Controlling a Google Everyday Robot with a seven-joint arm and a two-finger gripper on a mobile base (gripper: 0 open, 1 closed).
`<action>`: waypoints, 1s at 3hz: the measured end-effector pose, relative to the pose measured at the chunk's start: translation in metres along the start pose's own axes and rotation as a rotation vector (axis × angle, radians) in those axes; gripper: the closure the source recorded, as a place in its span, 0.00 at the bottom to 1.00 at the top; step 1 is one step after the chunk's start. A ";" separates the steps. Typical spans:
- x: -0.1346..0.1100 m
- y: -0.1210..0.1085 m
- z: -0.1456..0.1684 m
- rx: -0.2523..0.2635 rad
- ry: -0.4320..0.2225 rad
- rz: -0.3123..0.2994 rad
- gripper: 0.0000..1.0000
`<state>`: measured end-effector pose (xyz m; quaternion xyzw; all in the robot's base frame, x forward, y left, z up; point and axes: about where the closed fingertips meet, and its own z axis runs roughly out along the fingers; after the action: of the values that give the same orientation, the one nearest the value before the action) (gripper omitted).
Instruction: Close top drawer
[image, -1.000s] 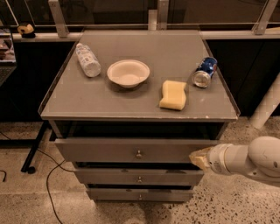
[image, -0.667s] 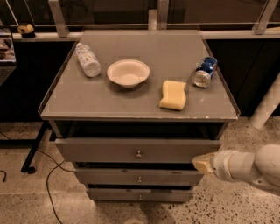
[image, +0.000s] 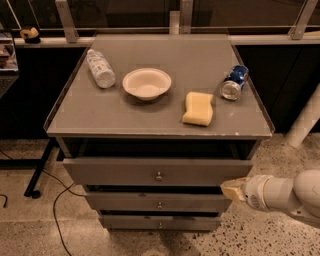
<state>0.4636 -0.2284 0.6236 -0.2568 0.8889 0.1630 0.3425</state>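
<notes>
At near right, gripper (image: 232, 190) — jaws partly open — beside open top drawer (image: 115, 172); push front squarely near knob (image: 159, 176), avoiding skew.

Place: we take this for a robot test space in a lab or office building.
Floor: we see speckled terrazzo (image: 265, 237) with a loose black cable (image: 54, 210) trailing across it.
Surroundings: we see slanted metal railing posts (image: 66, 20) along a ledge behind, and a white column (image: 304, 122) at the right.
Furniture: we see a grey drawer unit, its top drawer (image: 115, 172) ajar under a rimmed tabletop (image: 150, 120).
Props: we see a plastic bottle (image: 100, 68), white bowl (image: 147, 83), yellow sponge (image: 198, 108) and blue can (image: 235, 82) laid apart.
Machine: we see the tool (image: 234, 190) of a white robot arm at lower right, just beside the drawer fronts.
</notes>
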 end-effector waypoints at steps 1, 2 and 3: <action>0.000 0.000 0.000 0.000 0.000 0.000 0.58; 0.000 0.000 0.000 0.000 0.000 0.000 0.35; 0.000 0.000 0.000 0.000 0.000 0.000 0.11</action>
<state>0.4636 -0.2283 0.6236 -0.2569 0.8889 0.1631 0.3425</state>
